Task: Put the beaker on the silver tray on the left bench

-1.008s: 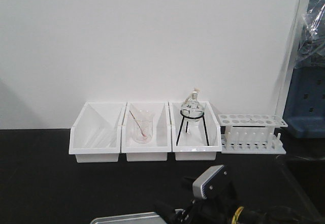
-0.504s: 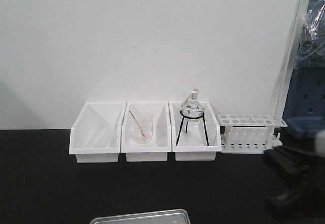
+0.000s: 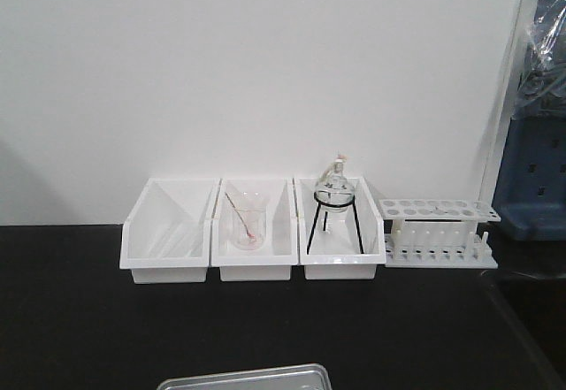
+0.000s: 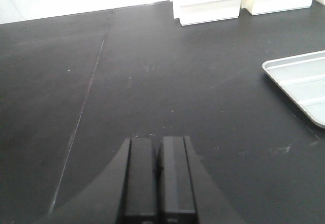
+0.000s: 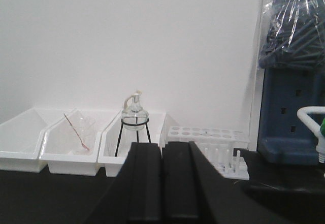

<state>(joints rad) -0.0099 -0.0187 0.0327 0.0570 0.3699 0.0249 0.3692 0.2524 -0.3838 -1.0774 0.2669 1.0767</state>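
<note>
Both end effectors are closed and empty: left end effector (image 4: 158, 178) low over the tabletop (image 4: 152, 82), right end effector (image 5: 161, 183) facing the bins. The beaker is visible in the middle white bin. Silver tray (image 3: 243, 378) is cut off at the frame edge; avoid the clear beaker (image 3: 248, 220).

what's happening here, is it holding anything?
Nothing is held. Both the left gripper and the right gripper are shut and empty. The silver tray lies on the black bench, in front of the white bins. The clear beaker is in the middle white bin.
</note>
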